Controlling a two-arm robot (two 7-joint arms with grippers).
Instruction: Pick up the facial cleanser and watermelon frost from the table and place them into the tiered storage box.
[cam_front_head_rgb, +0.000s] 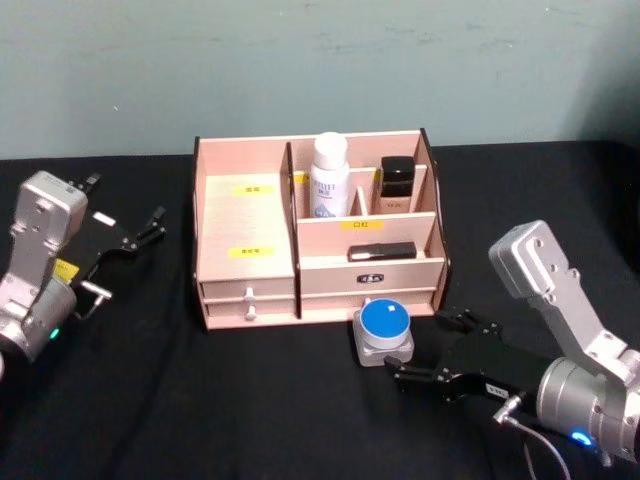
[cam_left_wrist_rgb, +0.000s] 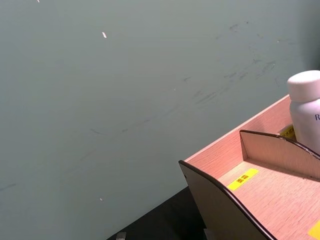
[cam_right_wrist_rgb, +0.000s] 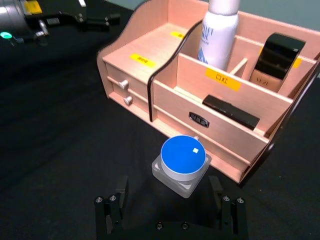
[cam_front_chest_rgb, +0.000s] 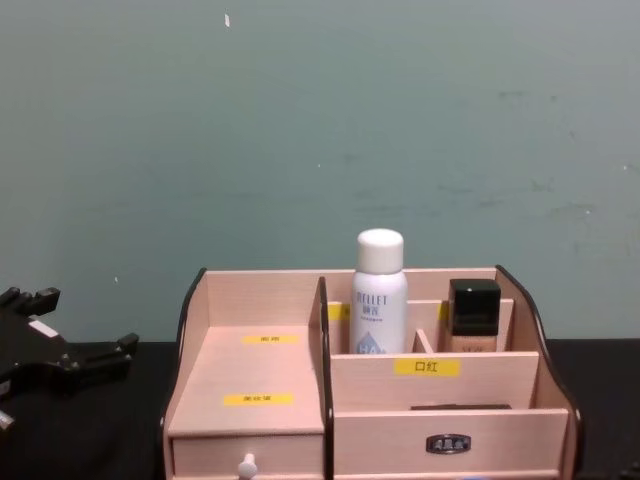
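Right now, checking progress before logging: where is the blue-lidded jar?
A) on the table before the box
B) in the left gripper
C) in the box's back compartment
A: the blue-lidded jar stands on the black table in front of the tiered storage box, near the open right gripper.

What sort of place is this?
Probably a robotics lab test bench: a black-draped table, a bare scuffed teal wall, and a tiered storage box staged near the left gripper and right gripper.
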